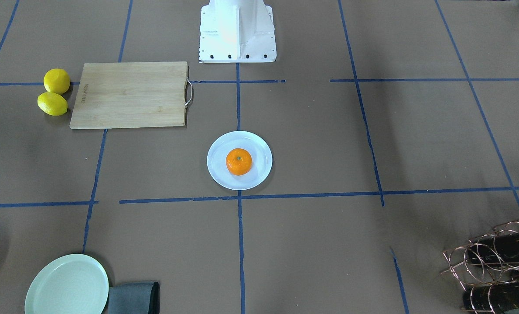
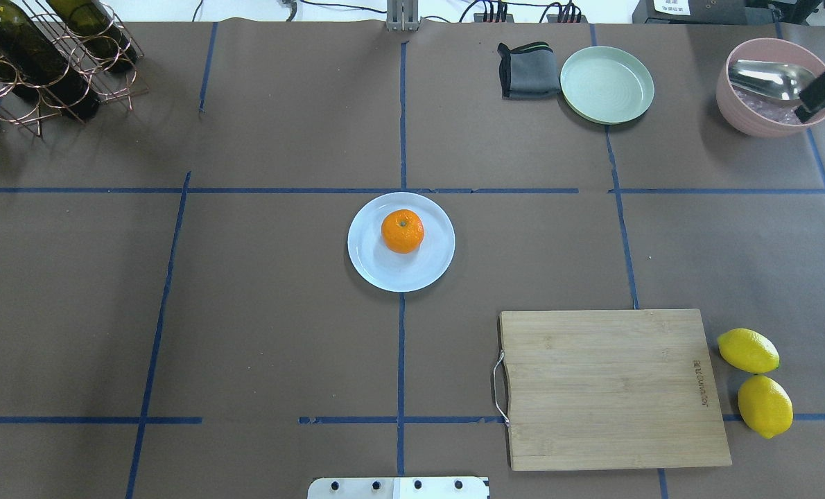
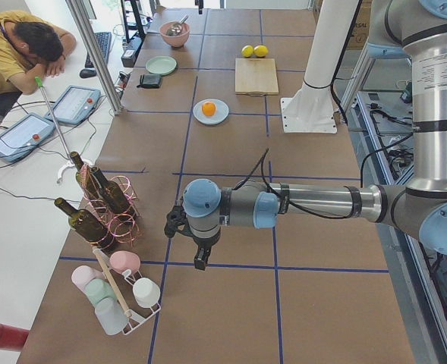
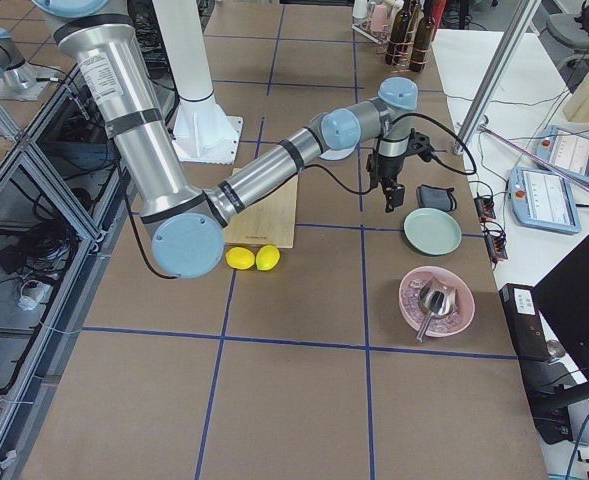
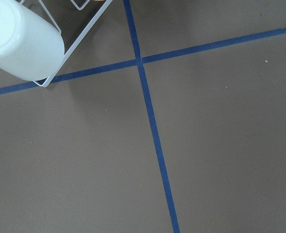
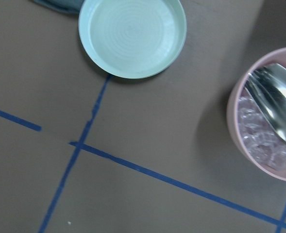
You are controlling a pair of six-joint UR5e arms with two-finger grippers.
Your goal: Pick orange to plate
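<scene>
The orange [image 2: 403, 231] rests on the round white plate [image 2: 433, 267] at the middle of the table, slightly towards the plate's far side; both also show in the front view as orange [image 1: 239, 161] and plate [image 1: 259, 174]. Neither gripper is near them. My left gripper [image 3: 200, 260] hangs fingers-down over bare table at the left end, by the cup rack. My right gripper [image 4: 387, 203] hovers above the table near the pale green plate [image 4: 432, 231]. I cannot tell whether they are open or shut.
A wooden cutting board [image 2: 610, 388] lies front right, with two lemons [image 2: 756, 381] beside it. A grey cloth [image 2: 527, 69], the green plate [image 2: 606, 84] and a pink bowl [image 2: 742, 111] holding a spoon stand at the far right. A bottle rack [image 2: 45, 62] fills the far left corner.
</scene>
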